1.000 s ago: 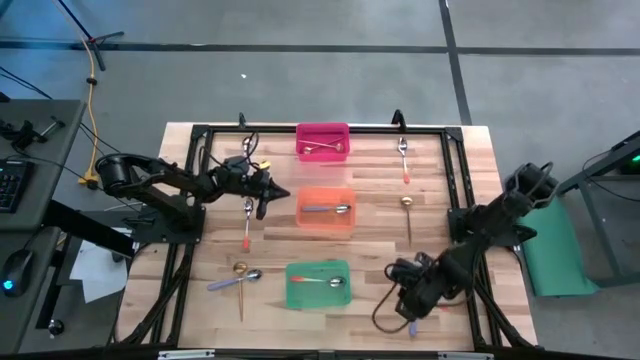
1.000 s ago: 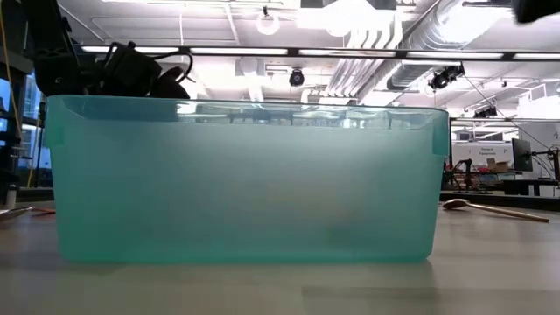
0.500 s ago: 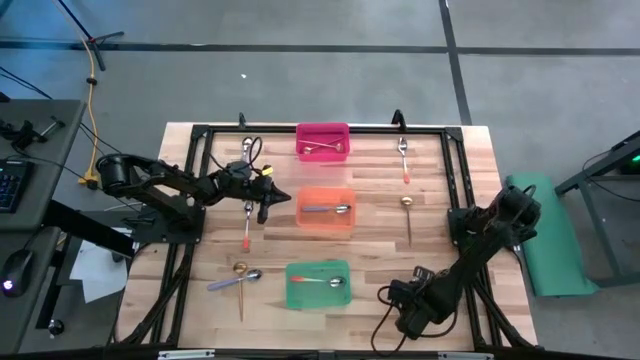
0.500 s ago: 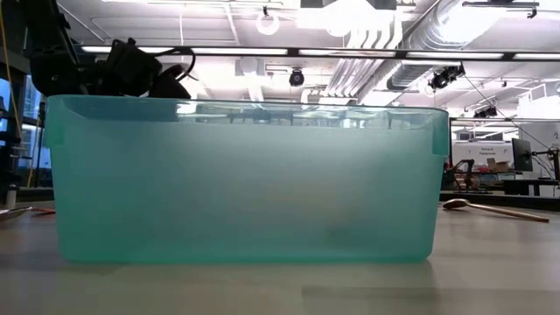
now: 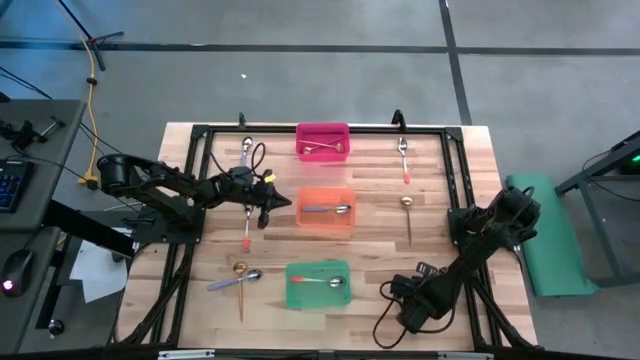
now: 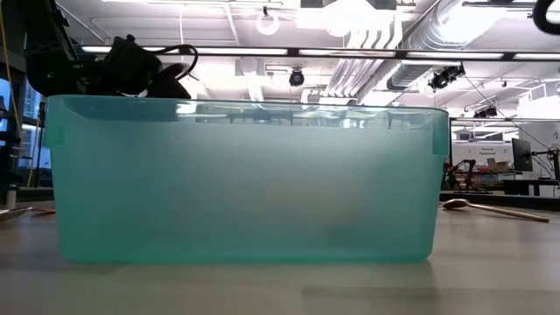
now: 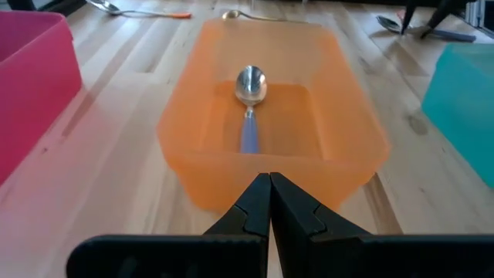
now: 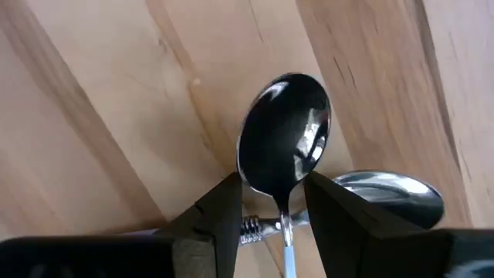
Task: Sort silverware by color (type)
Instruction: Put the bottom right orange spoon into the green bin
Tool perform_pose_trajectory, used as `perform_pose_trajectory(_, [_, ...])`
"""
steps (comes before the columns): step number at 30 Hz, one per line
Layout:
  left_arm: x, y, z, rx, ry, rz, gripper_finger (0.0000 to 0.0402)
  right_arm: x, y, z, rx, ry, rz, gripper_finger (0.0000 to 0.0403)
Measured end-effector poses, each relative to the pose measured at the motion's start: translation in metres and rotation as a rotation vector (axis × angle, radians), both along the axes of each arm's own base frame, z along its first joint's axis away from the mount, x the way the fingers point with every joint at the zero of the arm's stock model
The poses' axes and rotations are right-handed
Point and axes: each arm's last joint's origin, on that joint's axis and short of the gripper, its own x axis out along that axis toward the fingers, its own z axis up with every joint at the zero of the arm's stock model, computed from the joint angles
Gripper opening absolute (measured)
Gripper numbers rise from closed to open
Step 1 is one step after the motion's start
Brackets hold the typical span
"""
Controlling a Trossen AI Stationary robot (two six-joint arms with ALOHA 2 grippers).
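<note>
My left gripper (image 5: 266,207) is shut and hovers just left of the orange bin (image 5: 326,192), which holds a purple-handled spoon (image 7: 248,104). Next to the gripper, an orange-red-handled spoon (image 5: 246,224) lies flat on the table. My right gripper (image 8: 272,208) is open near the table's near right corner (image 5: 405,312), pointing down. Its fingers stand on either side of the neck of a pale-handled spoon (image 8: 284,147), which crosses another silver spoon (image 8: 390,197). The pink bin (image 5: 322,131) holds a gold spoon. The green bin (image 5: 318,292) holds an orange-red-handled one.
More spoons lie loose: a gold one (image 5: 241,288) crossing a purple one (image 5: 232,281) near the left front, one (image 5: 245,150) at the far left, an orange-red-handled one (image 5: 404,160) and a gold one (image 5: 408,214) on the right. A black frame (image 5: 455,190) borders the table.
My right gripper has moved toward the table's near edge, with its arm folding in closer to the right frame. My left gripper has shifted slightly toward the near edge beside the orange bin. No spoon has moved.
</note>
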Motion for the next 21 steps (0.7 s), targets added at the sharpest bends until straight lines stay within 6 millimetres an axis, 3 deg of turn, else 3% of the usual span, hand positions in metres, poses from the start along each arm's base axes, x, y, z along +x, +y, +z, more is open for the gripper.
perform_pose_trajectory(7, [0.0002,-0.0019,-0.0015,0.014,0.021,0.03,0.0,0.0018,-0.0053,-0.0034,0.013,-0.002,-0.003,0.0109])
perform_pose_trajectory(15, [0.0016,-0.007,-0.0015,0.012,0.021,0.007,0.0,0.0021,-0.0062,-0.0041,-0.005,-0.01,0.028,0.0009])
perform_pose_trajectory(21, [0.0024,-0.0103,-0.0015,0.012,0.021,-0.009,0.0,0.0016,-0.0073,-0.0003,-0.008,-0.017,0.042,0.0004])
